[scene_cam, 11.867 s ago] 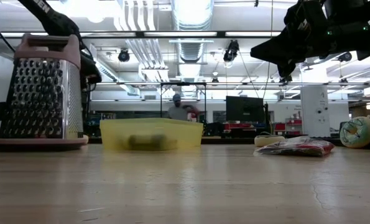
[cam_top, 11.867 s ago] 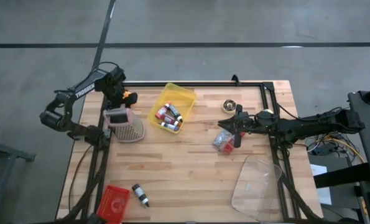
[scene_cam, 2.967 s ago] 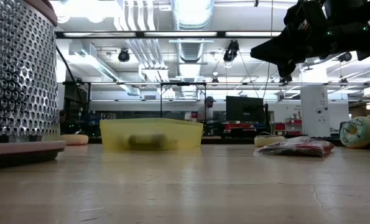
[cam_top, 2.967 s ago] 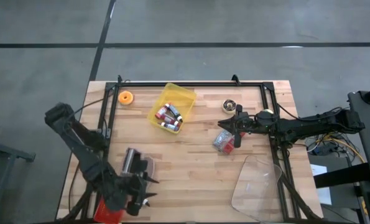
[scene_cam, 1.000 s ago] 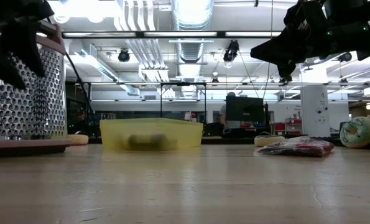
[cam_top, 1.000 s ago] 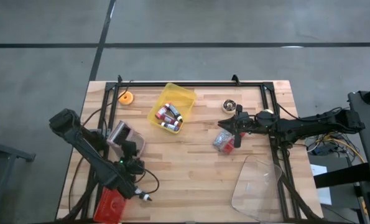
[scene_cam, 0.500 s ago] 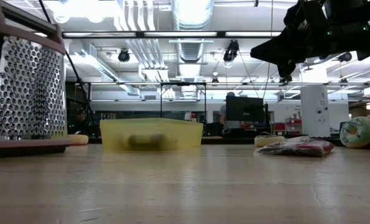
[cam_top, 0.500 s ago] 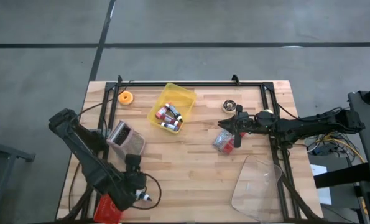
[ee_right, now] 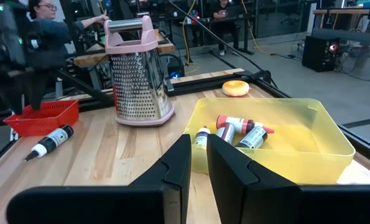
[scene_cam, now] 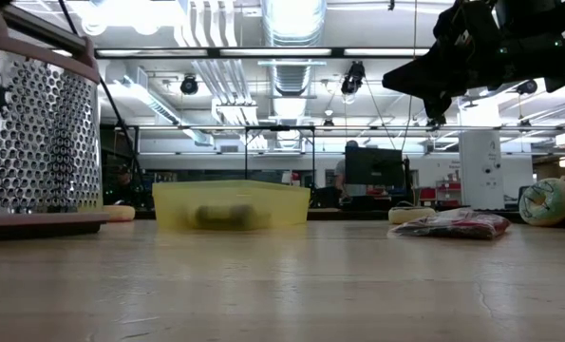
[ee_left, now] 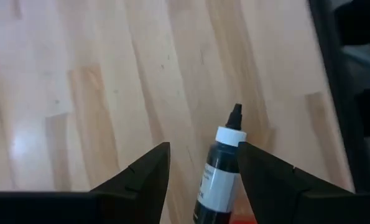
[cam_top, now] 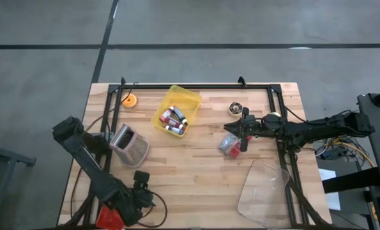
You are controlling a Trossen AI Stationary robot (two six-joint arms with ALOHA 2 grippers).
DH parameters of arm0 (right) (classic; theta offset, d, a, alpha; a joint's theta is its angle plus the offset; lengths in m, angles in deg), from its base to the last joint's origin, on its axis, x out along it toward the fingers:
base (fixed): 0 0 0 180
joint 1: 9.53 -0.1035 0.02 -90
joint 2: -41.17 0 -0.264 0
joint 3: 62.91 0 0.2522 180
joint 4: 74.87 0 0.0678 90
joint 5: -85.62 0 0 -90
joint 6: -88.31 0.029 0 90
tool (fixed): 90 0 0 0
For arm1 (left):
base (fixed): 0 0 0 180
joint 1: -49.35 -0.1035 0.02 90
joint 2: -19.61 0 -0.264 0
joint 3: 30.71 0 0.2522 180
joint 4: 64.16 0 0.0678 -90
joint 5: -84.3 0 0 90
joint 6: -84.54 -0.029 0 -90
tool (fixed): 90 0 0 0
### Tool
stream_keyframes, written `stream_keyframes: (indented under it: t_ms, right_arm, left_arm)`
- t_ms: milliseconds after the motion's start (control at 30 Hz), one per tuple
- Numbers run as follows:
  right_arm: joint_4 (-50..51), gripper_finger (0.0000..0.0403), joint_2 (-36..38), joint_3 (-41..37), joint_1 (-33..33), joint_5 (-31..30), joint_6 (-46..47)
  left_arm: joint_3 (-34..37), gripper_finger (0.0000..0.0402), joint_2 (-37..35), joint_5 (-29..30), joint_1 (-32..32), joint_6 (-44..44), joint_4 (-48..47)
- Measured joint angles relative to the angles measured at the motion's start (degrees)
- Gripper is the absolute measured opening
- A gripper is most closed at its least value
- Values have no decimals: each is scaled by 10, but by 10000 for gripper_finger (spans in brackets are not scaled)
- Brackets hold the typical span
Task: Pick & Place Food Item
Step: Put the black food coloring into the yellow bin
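Note:
The food item, an orange donut, lies flat on the table at the far left, with no gripper near it. My left gripper hangs open near the table's near left corner and points steeply down. Its fingers stand on either side of a small dark dropper bottle that lies flat on the wood. The high view hides that bottle under the gripper. My right gripper is shut and waits level above a red packet at the table's right middle.
A metal grater with a pink frame stands upright left of centre. A yellow bin holding several bottles sits at the far middle. A red basket is at the near left corner. A clear sheet lies near right.
My left gripper has moved away from the grater toward the table's near edge and tipped to point more steeply down. It now hangs over the dropper bottle. The grater has stayed upright but shifted toward the near edge.

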Motion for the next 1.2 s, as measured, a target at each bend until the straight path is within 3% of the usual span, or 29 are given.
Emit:
stream_keyframes:
  t_ms: [467, 1200]
  right_arm:
    - [0, 47, 0, 0, 0, 0, 0]
    - [0, 47, 0, 0, 0, 0, 0]
  left_arm:
    - [-3, 193, 110, -60, 0, 22, 41]
    - [47, 193, 110, -67, 0, 46, 106]
